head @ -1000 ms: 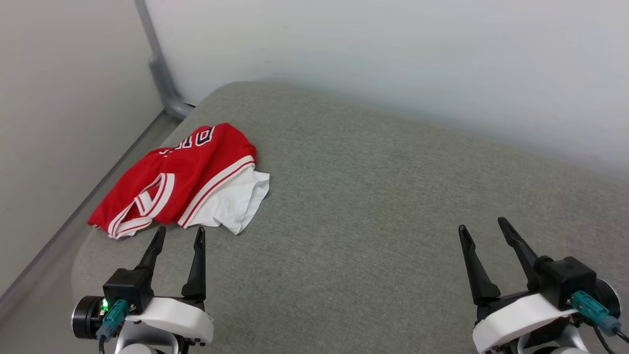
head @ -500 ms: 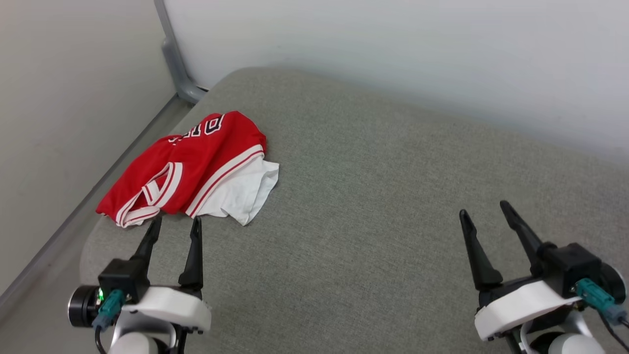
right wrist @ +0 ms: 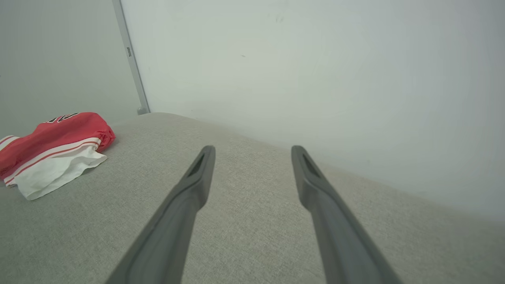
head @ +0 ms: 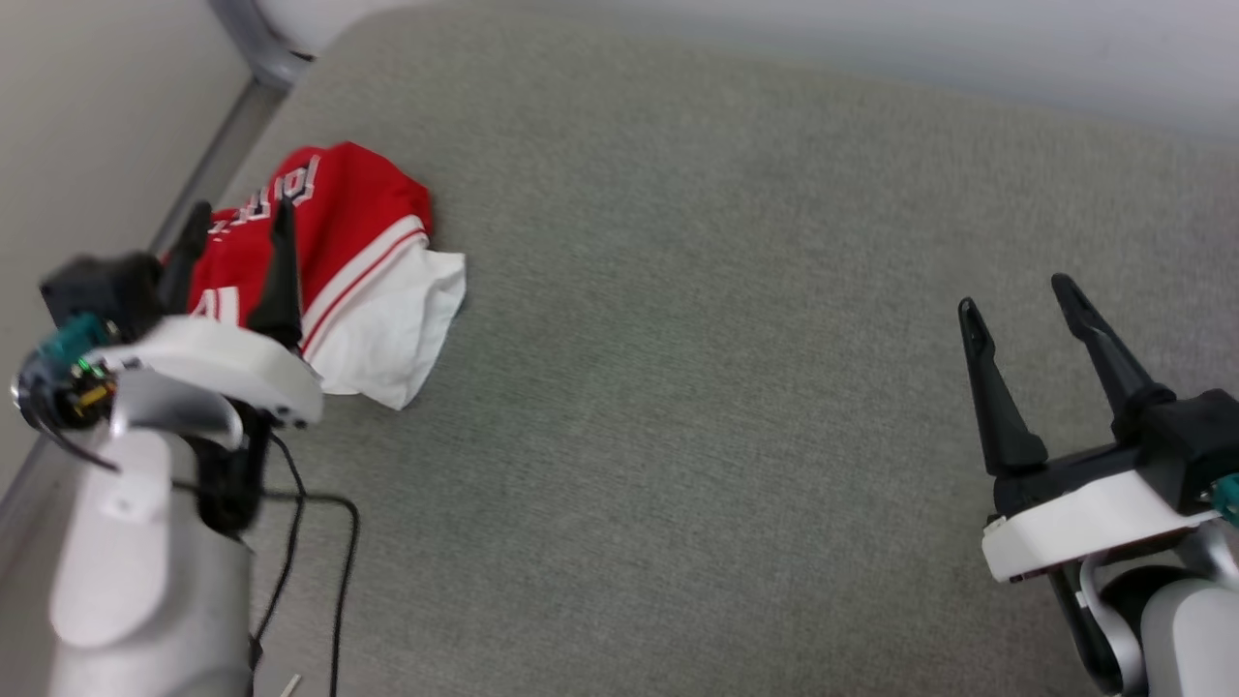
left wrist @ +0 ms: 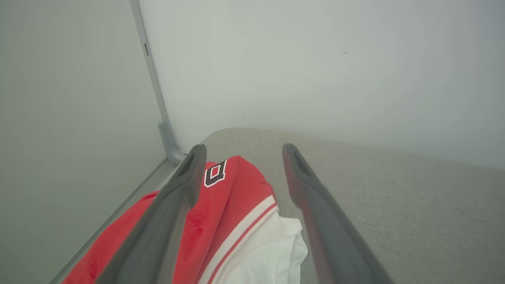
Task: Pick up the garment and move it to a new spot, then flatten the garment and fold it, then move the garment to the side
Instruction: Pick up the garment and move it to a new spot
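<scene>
Looks down on a grey upholstered surface [head: 678,339] set against a pale wall [right wrist: 315,79], with a grey metal post [left wrist: 156,86] standing in the corner. Finds the garment [head: 358,223], red with a white sleeve and red-white striped trim, crumpled at the surface's far left corner, close to the post. Catches the left gripper [head: 240,218] over that bundle, fingers spread wide and holding nothing; seems to hover rather than touch, though blur in the head view leaves that unsettled. Places the right gripper [head: 1014,295] well apart at the lower right, likewise spread wide and empty above bare fabric. Adds, from the head view, black cables [head: 344,581] hanging beside the left forearm. Brings out, from the left wrist view, a black white-outlined letter on the red cloth between the two dark fingers, and the white sleeve spilling toward the right-hand one. Gives, from the right wrist view, a low side profile of the bundle, red hump above white layer, which the head view flattens.
</scene>
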